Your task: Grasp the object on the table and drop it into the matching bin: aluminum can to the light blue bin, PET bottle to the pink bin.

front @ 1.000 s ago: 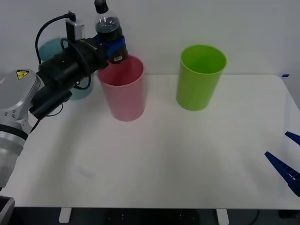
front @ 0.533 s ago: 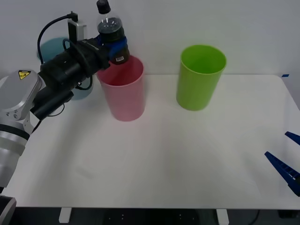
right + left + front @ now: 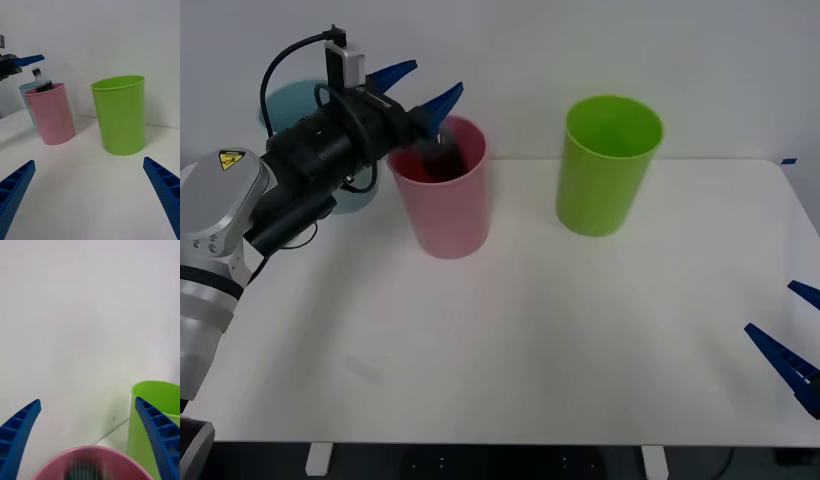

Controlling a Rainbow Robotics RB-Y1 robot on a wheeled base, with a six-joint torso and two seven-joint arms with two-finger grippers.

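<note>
Over the pink bin [image 3: 442, 195] the left gripper [image 3: 418, 88] hangs with its 2 blue fingers spread wide — nothing between them. Just below, the PET bottle [image 3: 442, 157] is a dark blur at the bin's mouth, partly inside the rim; from the right wrist view its black cap and clear neck poke up above the pink edge, tilted [image 3: 41, 81]. From the left wrist view the fingers [image 3: 18, 431] frame the pink rim with a blurred dark shape inside it.

Behind the left arm, the light blue bin [image 3: 285, 103] peeks out, close beside the pink one. Well off to the right stands a lime green bin [image 3: 608, 165], upright on the white table [image 3: 530, 340].

Down at the table's near right corner, the right gripper [image 3: 790, 345] sits apart from everything — its fingers [image 3: 165, 189] wide apart and holding nothing.
</note>
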